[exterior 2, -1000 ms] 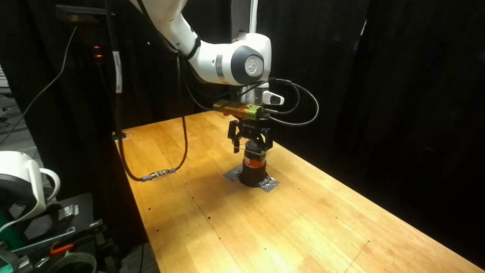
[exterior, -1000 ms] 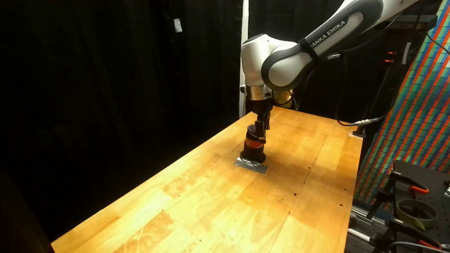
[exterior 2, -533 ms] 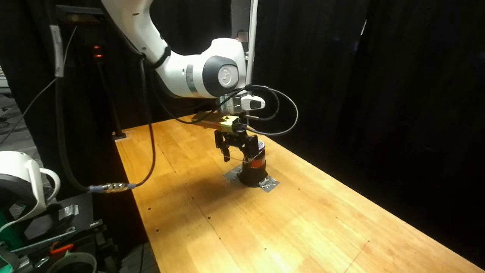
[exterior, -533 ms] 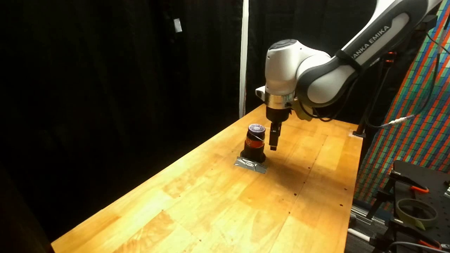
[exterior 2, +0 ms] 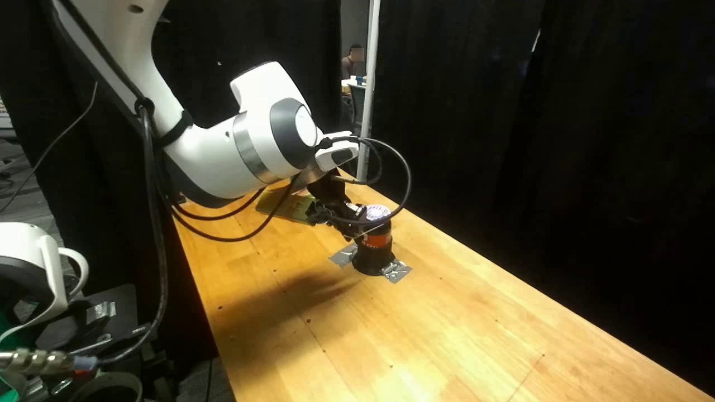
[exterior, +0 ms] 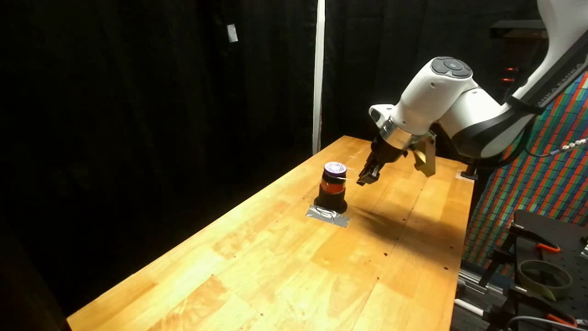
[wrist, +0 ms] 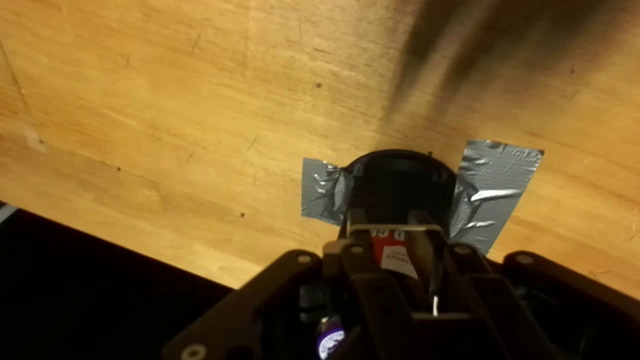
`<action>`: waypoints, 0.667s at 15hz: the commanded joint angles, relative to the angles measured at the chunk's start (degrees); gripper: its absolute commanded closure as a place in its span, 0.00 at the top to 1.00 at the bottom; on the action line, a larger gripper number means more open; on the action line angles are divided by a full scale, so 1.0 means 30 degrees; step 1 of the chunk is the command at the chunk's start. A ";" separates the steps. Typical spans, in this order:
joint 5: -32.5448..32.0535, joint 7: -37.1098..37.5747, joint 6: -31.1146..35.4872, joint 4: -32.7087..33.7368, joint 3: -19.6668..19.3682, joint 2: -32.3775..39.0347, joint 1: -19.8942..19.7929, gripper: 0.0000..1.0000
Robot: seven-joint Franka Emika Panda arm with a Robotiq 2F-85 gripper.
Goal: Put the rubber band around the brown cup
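Observation:
The brown cup (exterior: 331, 195), dark with an orange-red stripe and a purple-and-white top, stands upright on the table in both exterior views. My gripper (exterior: 364, 180) is tilted beside it, fingertips pointing toward its upper part. In the wrist view the gripper (wrist: 388, 218) has its fingers apart by a narrow gap, through which the red stripe shows. The pale rubber band (wrist: 395, 227) stretches across both fingers near the tips. In an exterior view the rubber band (exterior 2: 371, 231) runs as a thin line from the fingers across the cup. Its far side is hidden.
Silver tape (wrist: 500, 185) lies on both sides of the cup's base, on the wooden table (exterior: 275, 276). A black cable (exterior 2: 409, 178) loops from the arm near the cup's top. A dark side stand with a tape roll (exterior: 544, 279) is beyond the table edge.
The gripper has moved from over the cup's top to beside it, back toward the arm's base, and has tilted. Its fingers have drawn closer together. The cup has not moved.

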 commanded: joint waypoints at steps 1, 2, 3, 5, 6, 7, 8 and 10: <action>-0.5063 0.5256 0.1840 0.0375 -0.5165 0.0051 0.4051 0.11; -0.6332 0.6752 0.2243 0.0865 -0.6405 0.0436 0.5108 0.10; -0.7516 0.8234 0.2400 0.1270 -0.7406 0.0757 0.6070 0.12; -0.9342 1.1109 0.2579 0.2042 -0.9007 0.1492 0.7896 0.14; -1.0224 1.2509 0.2471 0.2332 -0.9565 0.1805 0.8703 0.16; -1.1169 1.3892 0.2302 0.2547 -0.9903 0.2036 0.9339 0.16; -1.2398 1.5271 0.2059 0.2674 -1.0028 0.2299 0.9816 0.15; -1.5115 1.8086 0.0870 0.2848 -0.9771 0.2485 1.0546 0.14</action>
